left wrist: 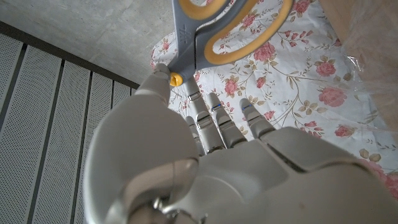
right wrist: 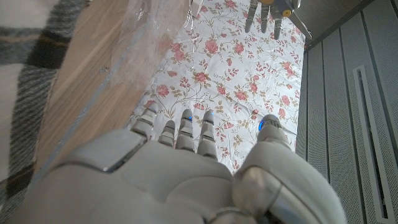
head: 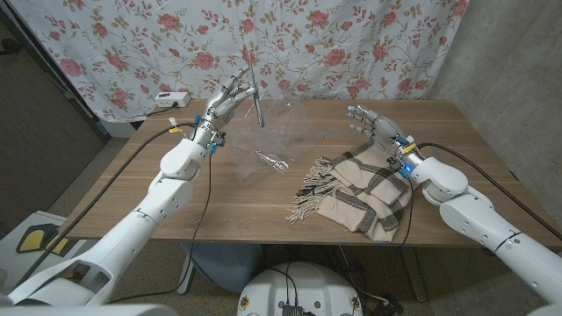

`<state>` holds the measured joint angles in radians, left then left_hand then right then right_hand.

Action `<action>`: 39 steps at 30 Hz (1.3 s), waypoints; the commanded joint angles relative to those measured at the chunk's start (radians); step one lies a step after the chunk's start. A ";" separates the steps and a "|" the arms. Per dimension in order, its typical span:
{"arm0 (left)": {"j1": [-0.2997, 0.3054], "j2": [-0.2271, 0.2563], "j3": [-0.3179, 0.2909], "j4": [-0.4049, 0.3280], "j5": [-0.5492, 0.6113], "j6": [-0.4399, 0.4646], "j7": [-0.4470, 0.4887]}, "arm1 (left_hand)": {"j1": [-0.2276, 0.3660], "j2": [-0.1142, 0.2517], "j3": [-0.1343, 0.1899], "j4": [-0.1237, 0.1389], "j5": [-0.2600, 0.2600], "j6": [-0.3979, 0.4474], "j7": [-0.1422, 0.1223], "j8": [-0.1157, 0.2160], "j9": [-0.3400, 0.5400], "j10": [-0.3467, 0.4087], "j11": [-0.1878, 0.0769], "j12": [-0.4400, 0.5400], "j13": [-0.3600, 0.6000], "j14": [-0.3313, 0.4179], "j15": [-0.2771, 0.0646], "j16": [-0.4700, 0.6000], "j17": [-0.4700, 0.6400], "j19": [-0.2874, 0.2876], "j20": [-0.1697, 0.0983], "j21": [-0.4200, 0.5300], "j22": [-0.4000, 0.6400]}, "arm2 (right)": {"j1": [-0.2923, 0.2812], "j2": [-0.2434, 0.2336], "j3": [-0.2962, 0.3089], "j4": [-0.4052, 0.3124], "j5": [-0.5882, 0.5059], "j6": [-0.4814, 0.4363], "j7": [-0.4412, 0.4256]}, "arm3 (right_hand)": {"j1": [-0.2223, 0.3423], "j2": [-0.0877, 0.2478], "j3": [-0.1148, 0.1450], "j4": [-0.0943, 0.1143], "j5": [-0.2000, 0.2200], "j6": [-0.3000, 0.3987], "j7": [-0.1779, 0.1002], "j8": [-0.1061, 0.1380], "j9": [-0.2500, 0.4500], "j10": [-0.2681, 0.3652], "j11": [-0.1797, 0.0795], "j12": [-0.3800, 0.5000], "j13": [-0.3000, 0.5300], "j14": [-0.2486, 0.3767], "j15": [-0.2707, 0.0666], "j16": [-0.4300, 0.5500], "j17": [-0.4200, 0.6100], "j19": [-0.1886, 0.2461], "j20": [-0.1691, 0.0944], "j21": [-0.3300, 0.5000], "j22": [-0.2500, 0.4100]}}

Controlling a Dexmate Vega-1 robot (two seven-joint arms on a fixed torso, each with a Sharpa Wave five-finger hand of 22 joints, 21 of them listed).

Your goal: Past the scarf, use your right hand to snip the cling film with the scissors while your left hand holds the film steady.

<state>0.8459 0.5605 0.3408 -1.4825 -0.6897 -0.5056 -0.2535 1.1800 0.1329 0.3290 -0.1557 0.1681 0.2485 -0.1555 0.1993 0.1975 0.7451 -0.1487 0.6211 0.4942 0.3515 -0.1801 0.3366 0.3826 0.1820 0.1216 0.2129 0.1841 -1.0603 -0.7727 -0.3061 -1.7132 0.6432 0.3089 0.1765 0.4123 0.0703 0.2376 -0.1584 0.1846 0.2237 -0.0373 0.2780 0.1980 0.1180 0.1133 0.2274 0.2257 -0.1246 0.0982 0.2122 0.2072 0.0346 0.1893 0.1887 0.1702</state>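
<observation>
Left hand (head: 225, 98) held scissors (head: 254, 96) raised above the surface (head: 457, 140), right hand (head: 372, 123) spread and empty beside plaid scarf (head: 360, 189), crumpled cling film (head: 263, 145) lay between them

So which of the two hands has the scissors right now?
The left hand, raised over the table's far side, holds the scissors. The right hand, beyond the scarf, is open and holds nothing.
</observation>
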 commanded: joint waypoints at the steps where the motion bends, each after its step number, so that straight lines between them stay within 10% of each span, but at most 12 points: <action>1: -0.022 -0.024 0.007 0.023 -0.078 0.022 -0.082 | 0.003 0.009 -0.005 -0.001 0.008 0.000 -0.001 0.003 0.002 0.077 -0.075 0.004 0.003 -0.023 -0.027 -0.004 0.003 -0.006 -0.001 0.001 0.005 | 0.019 0.001 -0.026 -0.007 -0.009 -0.010 0.018 | 0.015 0.001 0.009 0.002 0.002 0.012 -0.007 0.003 0.004 -0.009 0.001 -0.005 0.005 -0.014 0.000 -0.002 0.002 -0.007 0.003 -0.002 0.001; 39: -0.122 -0.100 0.047 0.147 -0.168 0.116 -0.274 | 0.002 0.014 -0.012 0.004 0.008 -0.008 0.000 -0.002 0.002 0.075 -0.076 0.005 0.004 -0.031 -0.021 -0.014 0.001 -0.020 0.005 -0.002 0.005 | 0.017 -0.013 -0.071 -0.082 -0.035 -0.079 -0.007 | 0.099 0.019 0.053 -0.012 0.019 0.128 0.062 0.032 0.014 -0.040 0.013 -0.016 -0.006 -0.033 0.015 -0.005 0.001 -0.018 0.016 -0.001 0.001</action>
<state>0.7440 0.4798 0.3823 -1.3642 -0.8362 -0.4119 -0.4858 1.1832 0.1360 0.3178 -0.1528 0.1698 0.2445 -0.1591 0.1993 0.1975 0.7451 -0.1487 0.6206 0.4938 0.3514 -0.1801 0.3252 0.3801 0.1694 0.1269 0.2129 0.1841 -1.0344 -0.7877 -0.3678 -1.7719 0.6186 0.2416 0.1896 0.4951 0.0873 0.2820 -0.1694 0.1982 0.3413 0.0233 0.3040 0.2073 0.0776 0.1159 0.2110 0.2177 -0.1552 0.1075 0.2071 0.2069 0.0146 0.1987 0.1887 0.1674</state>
